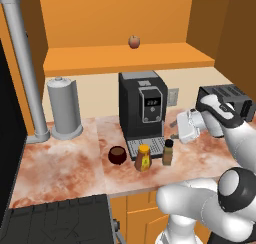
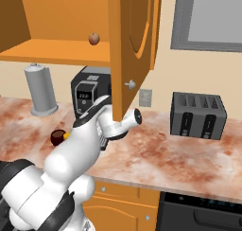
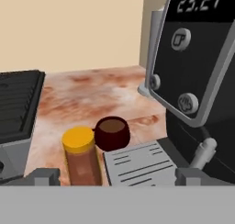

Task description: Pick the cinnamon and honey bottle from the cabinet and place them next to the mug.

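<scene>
Honey bottle [image 1: 143, 157], cinnamon [image 1: 168, 152] beside mug [image 1: 117, 155]; display reads 23:27.

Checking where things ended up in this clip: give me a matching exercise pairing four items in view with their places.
Things:
1. apple
2. honey bottle
3. cinnamon
4. mug

Places:
A. on the counter, left of the amber bottle
B. on the open cabinet shelf
C. on the counter, between the other two small items
D. on the counter, nearest the gripper

Pairs: 1-B, 2-C, 3-D, 4-A
</scene>
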Robot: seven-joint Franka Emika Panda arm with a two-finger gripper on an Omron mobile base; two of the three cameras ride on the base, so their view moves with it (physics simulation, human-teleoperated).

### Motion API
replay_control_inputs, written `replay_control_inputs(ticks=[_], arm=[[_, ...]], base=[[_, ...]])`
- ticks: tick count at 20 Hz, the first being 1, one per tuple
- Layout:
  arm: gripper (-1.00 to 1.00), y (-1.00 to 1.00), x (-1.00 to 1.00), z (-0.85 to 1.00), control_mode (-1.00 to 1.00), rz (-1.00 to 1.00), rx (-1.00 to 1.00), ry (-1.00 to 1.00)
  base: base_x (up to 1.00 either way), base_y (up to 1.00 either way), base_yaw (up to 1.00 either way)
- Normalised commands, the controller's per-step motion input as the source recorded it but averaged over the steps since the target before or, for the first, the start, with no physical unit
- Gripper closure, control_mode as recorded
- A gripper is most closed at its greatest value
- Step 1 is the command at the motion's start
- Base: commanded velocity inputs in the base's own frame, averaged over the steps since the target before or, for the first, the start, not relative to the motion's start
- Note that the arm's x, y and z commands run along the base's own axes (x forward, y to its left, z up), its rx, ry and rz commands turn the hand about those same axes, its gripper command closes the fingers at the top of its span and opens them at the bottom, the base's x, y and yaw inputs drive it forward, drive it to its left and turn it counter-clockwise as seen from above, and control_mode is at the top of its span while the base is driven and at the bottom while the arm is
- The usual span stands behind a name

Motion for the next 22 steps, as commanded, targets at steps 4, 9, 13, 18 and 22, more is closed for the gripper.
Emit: replay_control_inputs(ticks=[4,9,13,18,22], arm=[[-1.00,0.13,-0.14,0.12,-1.00,-0.05,0.00,-0.03],[-1.00,0.36,-0.09,0.17,-1.00,-0.09,-0.01,-0.03],[-1.00,0.38,-0.10,0.33,-1.00,-0.14,-0.01,0.00],[-1.00,0.06,-0.43,0.55,-1.00,-0.13,0.00,-0.03],[-1.00,0.00,-0.67,0.74,-1.00,-0.04,0.00,-0.09]], base=[[0.00,0.00,0.00],[0.00,0.00,0.00],[0.00,0.00,0.00],[0.00,0.00,0.00],[0.00,0.00,0.00]])
